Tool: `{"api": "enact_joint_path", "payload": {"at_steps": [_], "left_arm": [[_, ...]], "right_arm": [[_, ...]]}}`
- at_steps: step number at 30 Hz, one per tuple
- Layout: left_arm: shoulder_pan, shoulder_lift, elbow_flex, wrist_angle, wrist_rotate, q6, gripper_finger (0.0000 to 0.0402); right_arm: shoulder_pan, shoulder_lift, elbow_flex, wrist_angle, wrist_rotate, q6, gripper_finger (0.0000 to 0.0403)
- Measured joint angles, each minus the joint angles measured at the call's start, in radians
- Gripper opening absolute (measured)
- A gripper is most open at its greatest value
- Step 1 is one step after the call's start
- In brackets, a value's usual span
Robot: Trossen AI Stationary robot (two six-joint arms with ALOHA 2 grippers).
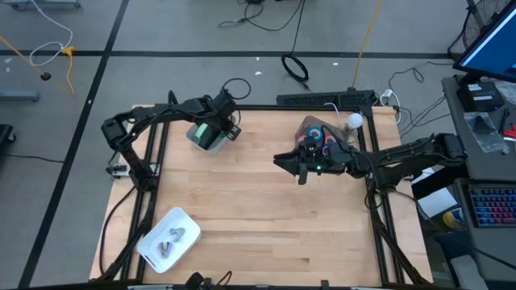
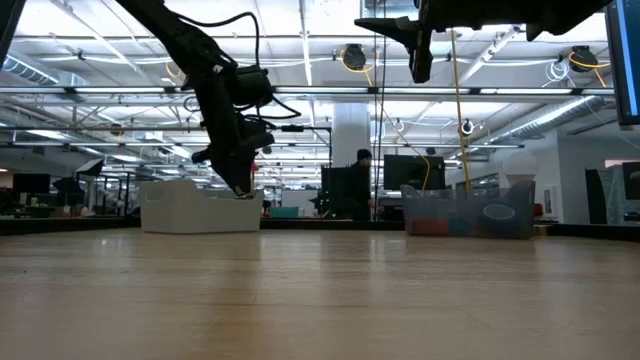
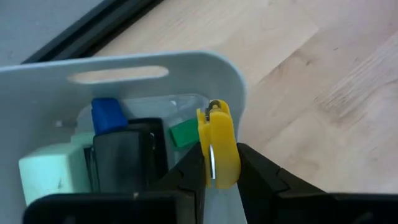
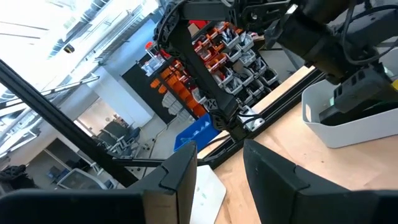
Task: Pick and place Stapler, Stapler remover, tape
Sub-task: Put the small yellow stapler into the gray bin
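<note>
The left gripper [image 3: 219, 180] hangs over the white bin [image 1: 208, 135] at the far left part of the tabletop [image 1: 266, 209], and its jaws are clamped on a yellow staple remover [image 3: 217, 146], which sticks up between them just above the bin's rim. Inside that bin, in the left wrist view, lie a black stapler [image 3: 127, 155], a blue block [image 3: 106, 115], a green piece [image 3: 183, 134] and a pale block [image 3: 53, 171] (what those three pieces are cannot be told). In the low view the same gripper [image 2: 240, 180] reaches down to the bin's top edge.

To the right of the white bin, well apart from it, stands a clear bin [image 1: 322, 137] near the tabletop's far right corner; it holds the tape [image 1: 320, 143], small red and blue rolls showing beside and under the arm. The right gripper [image 1: 289, 161] is raised well above the tabletop, between the two bins but close to the clear one, with its jaws parted and nothing between them; the right wrist view looks past them toward the white bin.

Near the front left corner, far from the white bin, lies a white tray [image 1: 169, 239] with two small grey items [image 1: 171, 240] in it.
</note>
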Motion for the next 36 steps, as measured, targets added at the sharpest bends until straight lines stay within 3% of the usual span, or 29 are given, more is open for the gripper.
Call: {"api": "enact_joint_path", "payload": {"at_steps": [17,29,36], "left_arm": [[0.000,0.000,0.000,-0.034,-0.033,-0.008,0.0087],[0.000,0.000,0.000,-0.032,-0.032,-0.011,0.0136],[0.000,0.000,0.000,-0.030,-0.029,-0.011,0.0145]], "right_arm": [[0.000,0.000,0.000,0.004,-0.003,0.003,0.0125],[0.002,0.000,0.000,0.004,-0.007,0.003,0.0125],[0.002,0.000,0.000,0.004,-0.007,0.003,0.0125]]}}
